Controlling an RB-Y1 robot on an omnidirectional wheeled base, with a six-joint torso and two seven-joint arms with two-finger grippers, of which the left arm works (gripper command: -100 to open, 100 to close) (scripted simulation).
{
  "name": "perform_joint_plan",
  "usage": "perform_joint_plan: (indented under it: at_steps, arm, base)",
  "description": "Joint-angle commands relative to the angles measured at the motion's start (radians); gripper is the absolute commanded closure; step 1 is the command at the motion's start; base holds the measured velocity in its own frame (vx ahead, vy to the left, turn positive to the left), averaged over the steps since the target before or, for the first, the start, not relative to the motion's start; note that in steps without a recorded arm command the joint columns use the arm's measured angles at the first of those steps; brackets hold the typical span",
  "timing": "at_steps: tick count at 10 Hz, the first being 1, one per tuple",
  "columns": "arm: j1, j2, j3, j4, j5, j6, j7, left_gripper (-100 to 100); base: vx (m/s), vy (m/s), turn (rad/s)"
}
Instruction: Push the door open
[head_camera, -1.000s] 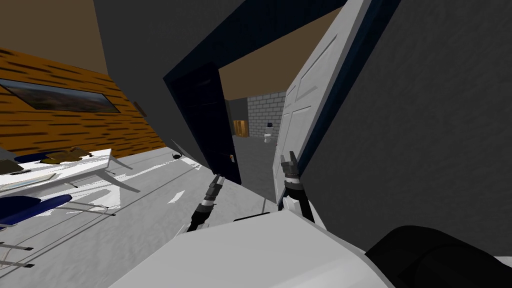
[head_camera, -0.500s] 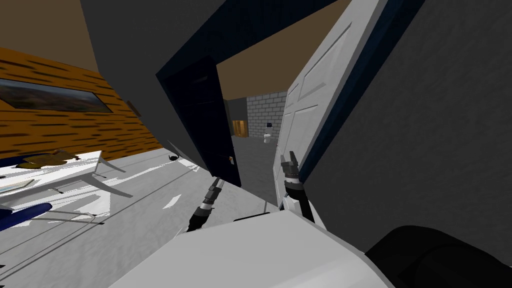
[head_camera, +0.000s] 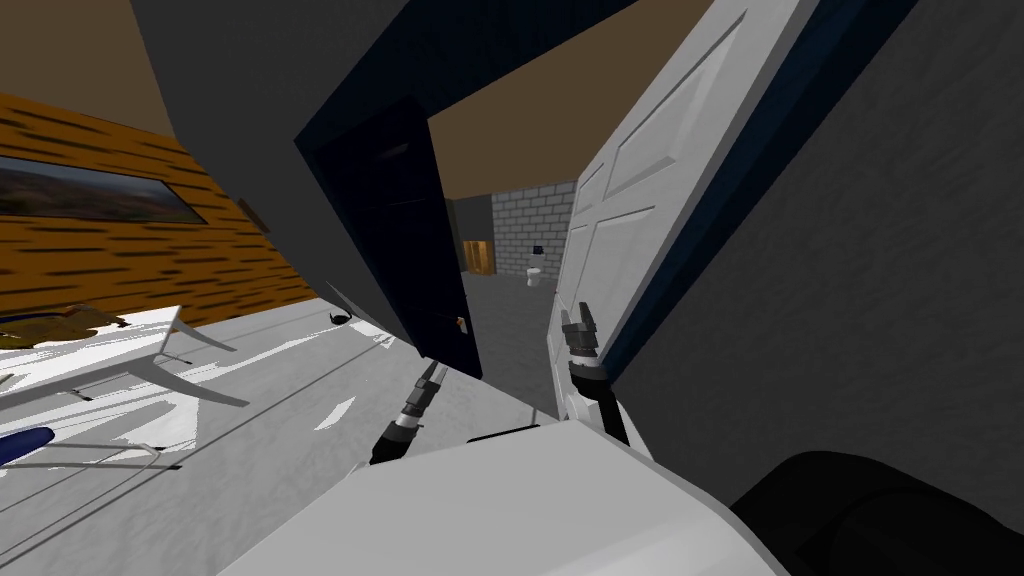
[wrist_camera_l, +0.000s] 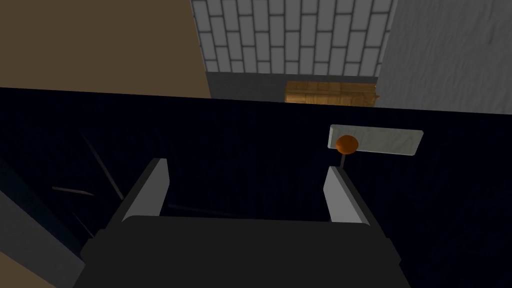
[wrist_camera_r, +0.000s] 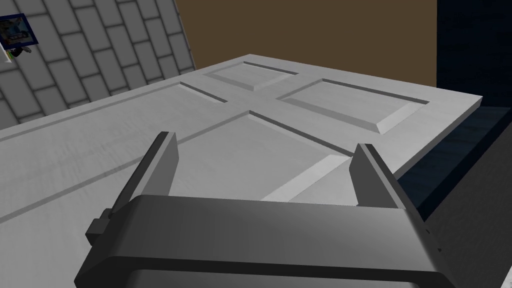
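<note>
Picture (head_camera: 90, 190): on plank wall (head_camera: 150, 262), ten o'clock.
Table (head_camera: 100, 350): white, nine o'clock.
Chair (head_camera: 25, 443): blue, near table, eight o'clock.
Toilet (head_camera: 536, 272): twelve o'clock, before brick wall (head_camera: 530, 212).
Cabinet (head_camera: 481, 257): wooden, beside toilet.

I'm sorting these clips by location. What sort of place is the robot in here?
Likely a home: an open white panelled door leads to what looks like a bathroom, with a toilet by a grey brick wall; a framed picture hangs on a wood-plank wall.

The white panelled door (head_camera: 625, 220) stands partly open in its dark blue frame (head_camera: 745, 170).
</note>
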Motion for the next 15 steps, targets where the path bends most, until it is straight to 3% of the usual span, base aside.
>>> perform_joint_plan:
  at_steps: [1,15]
  arm:
    - [-0.008,0.011,0.0,0.041,-0.007,-0.023,0.014,-100]
    - [-0.076,0.094,0.004,0.359,-0.056,-0.195,0.108,-100]
  base:
    - [0.089,0.037,-0.023]
    - [0.094,0.036,-0.027]
